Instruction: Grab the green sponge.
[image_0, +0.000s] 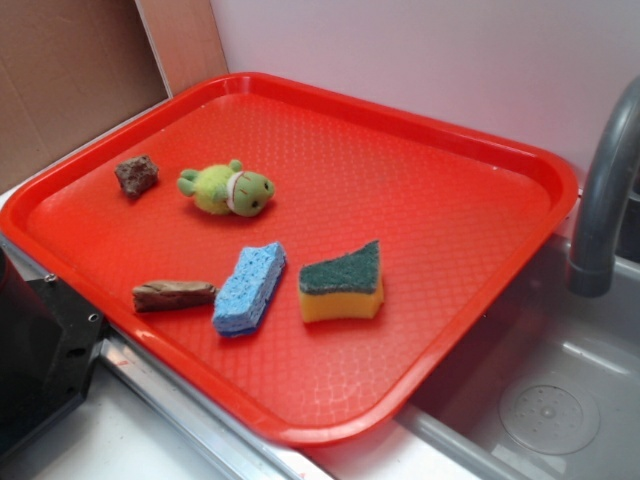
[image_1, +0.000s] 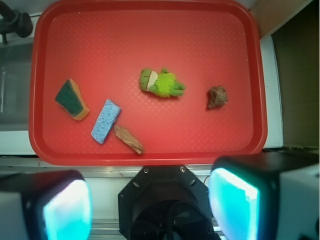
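Here the end effector (image_1: 150, 205) hangs above the near rim of the red tray (image_1: 150, 30), its two fingers (image_1: 235, 205) spread wide apart with nothing between them; their inner pads glow pale teal in the wrist view. Only the wrist view shows the fingers. The exterior view catches just a black part of the robot at its lower left edge, beside the tray's rim.

All the things lie on the tray, well apart from the end effector. The green sponge (image_0: 342, 282) sits in the tray's half toward the sink (image_0: 540, 400), its dark green scouring layer up over the yellow foam, visible as a wedge in both views. Just beside it, not touching, lies the light blue sponge (image_0: 249, 288). Next to the blue sponge, on the side away from the green sponge, is a brown stick-like piece (image_0: 173, 295); in the wrist view their ends look nearly touching. The green plush frog (image_0: 226, 189) lies on its side near the tray's middle, and a small dark brown lump (image_0: 136, 175) sits beyond it, farthest from the green sponge.

The exterior view shows the grey faucet (image_0: 605, 190) rising over the sink with its round drain, and the pale wall behind the tray. The wrist view shows the whole tray outline and the white counter (image_1: 272, 90) strip along one short side.
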